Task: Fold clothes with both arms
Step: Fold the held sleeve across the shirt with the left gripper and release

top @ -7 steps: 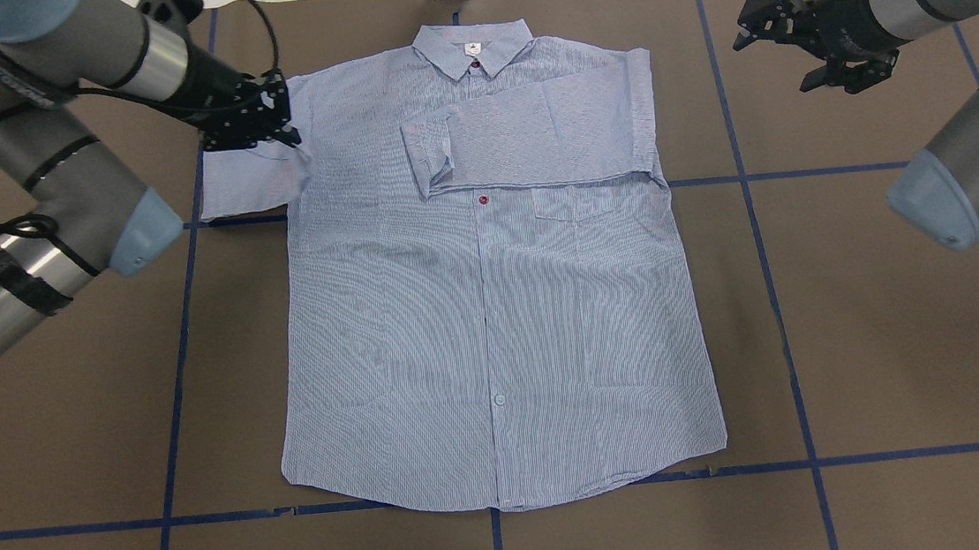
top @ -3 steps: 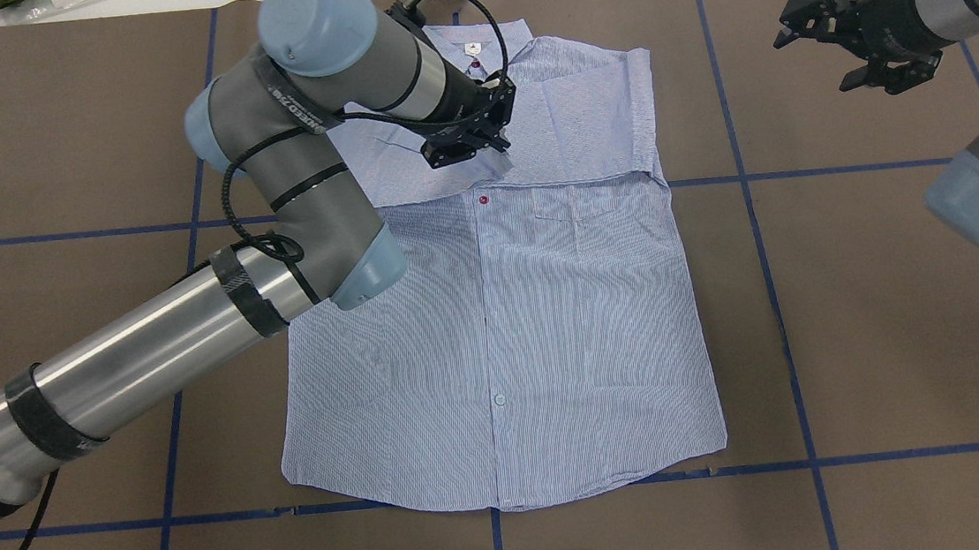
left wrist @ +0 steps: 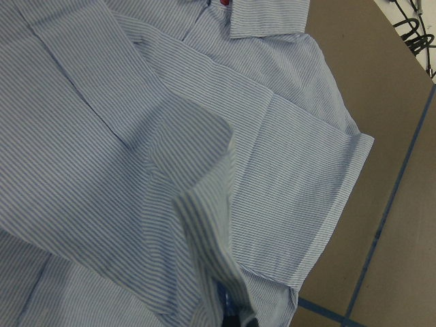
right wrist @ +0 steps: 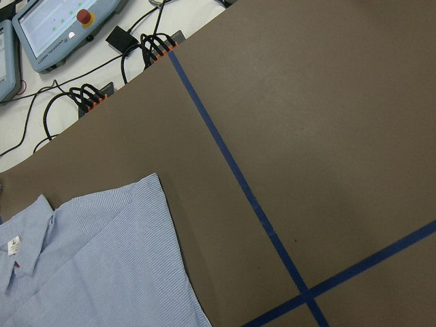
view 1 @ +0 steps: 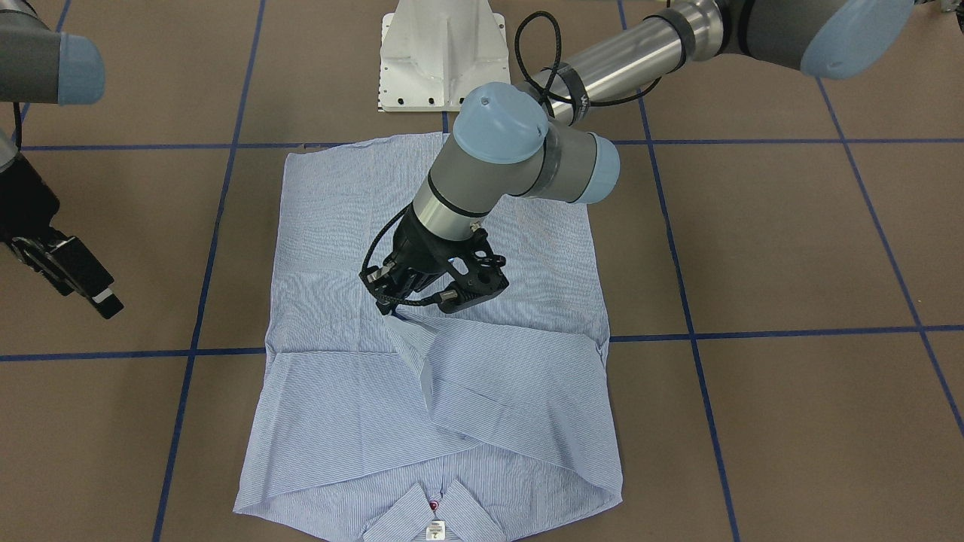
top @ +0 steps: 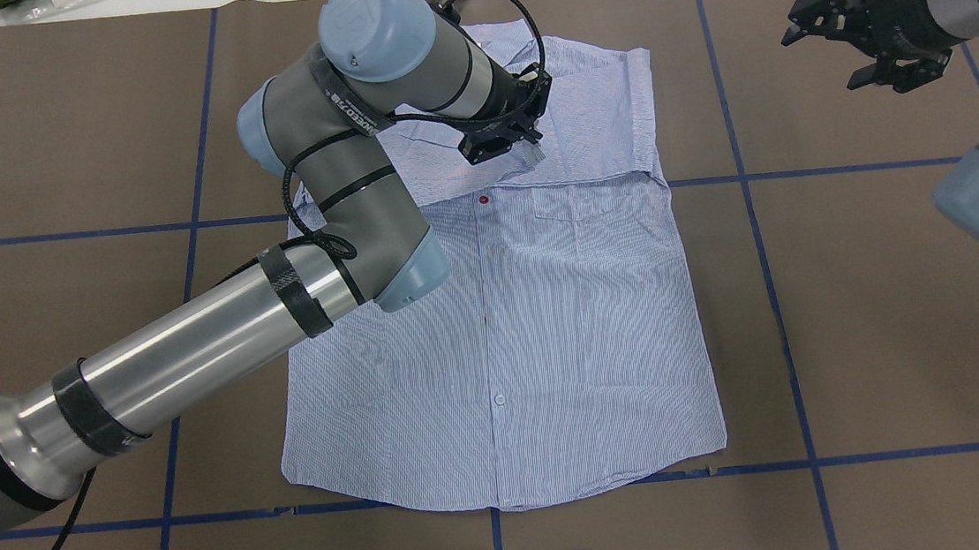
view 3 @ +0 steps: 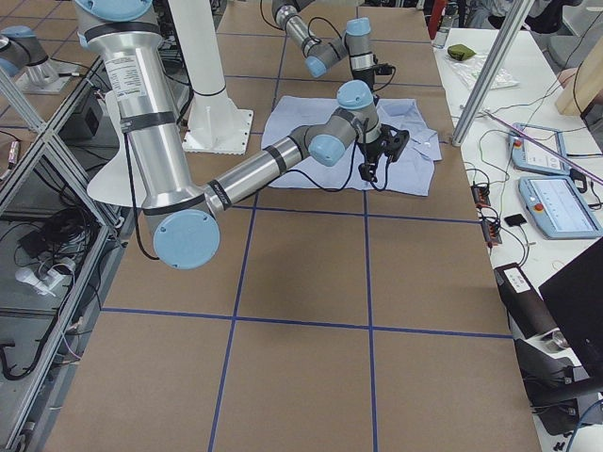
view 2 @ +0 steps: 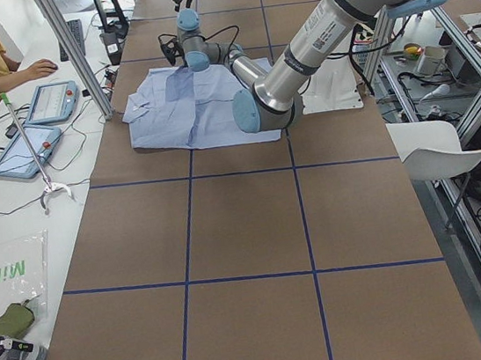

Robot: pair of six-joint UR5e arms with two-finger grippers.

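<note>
From across the table, the shirt lies flat and front up, with its collar at my side. The left gripper stands low over the chest, pinched shut on the end of a sleeve. That sleeve runs crosswise from the shirt's right shoulder to the pinch, over the other sleeve folded beneath it. The right gripper hangs off to one side above the table; I can't tell its jaws here.

From overhead, the left gripper sits just past the button line, on the pocket side. The right gripper is spread and holds nothing, well apart from the shirt's edge.

The two side views show the shirt far down the table, too small to tell anything about the grip.

The left wrist camera shows the striped cuff bunched up and rising toward the pinch at the frame's bottom edge. The right wrist camera shows a corner of the shirt and bare table.

Since the sleeve already lies across the chest, I'd say the next move is to lower it and let go. The left gripper is by far the nearer.
</note>
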